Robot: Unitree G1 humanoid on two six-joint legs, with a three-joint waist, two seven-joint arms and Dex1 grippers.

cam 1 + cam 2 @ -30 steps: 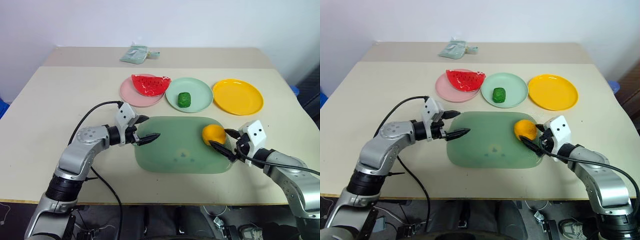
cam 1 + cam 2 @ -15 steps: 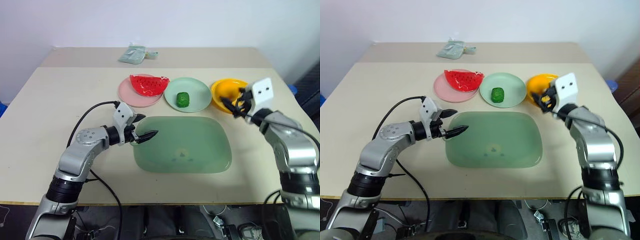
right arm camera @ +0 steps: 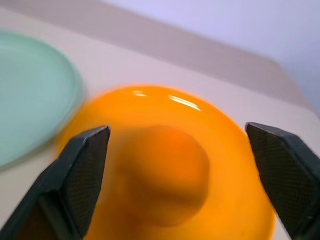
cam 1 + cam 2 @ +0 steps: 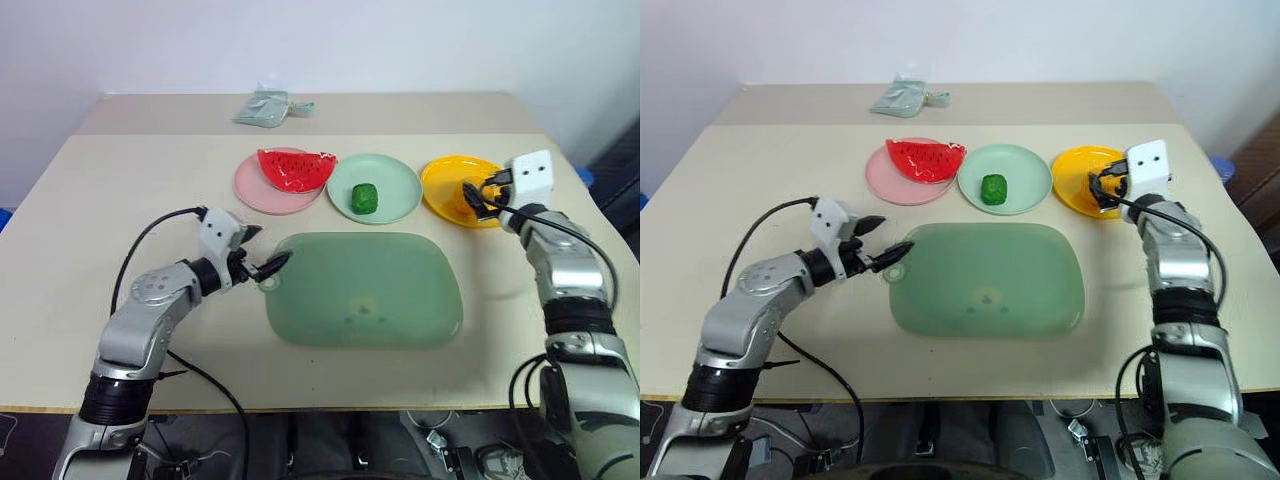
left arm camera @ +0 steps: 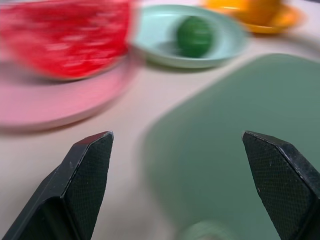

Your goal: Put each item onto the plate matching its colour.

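The orange ball (image 3: 165, 175) lies on the yellow plate (image 4: 442, 186), between the fingers of my right gripper (image 4: 473, 198). That gripper is open, with a gap on each side of the ball. The red watermelon slice (image 4: 297, 168) rests on the pink plate (image 4: 258, 190). The dark green lump (image 4: 365, 197) sits on the mint plate (image 4: 392, 182). My left gripper (image 4: 268, 246) is open and holds nothing. It hovers at the left edge of the translucent green board (image 4: 370, 290), near the board's loop handle.
A pale green foil packet (image 4: 265, 105) lies at the far edge of the table. The three plates stand in a row behind the board. The table (image 4: 120, 200) has bare surface on the left and along the front.
My right gripper carried the orange ball from the board's right corner to the yellow plate and opened. My left gripper drew back to the left, off the board.
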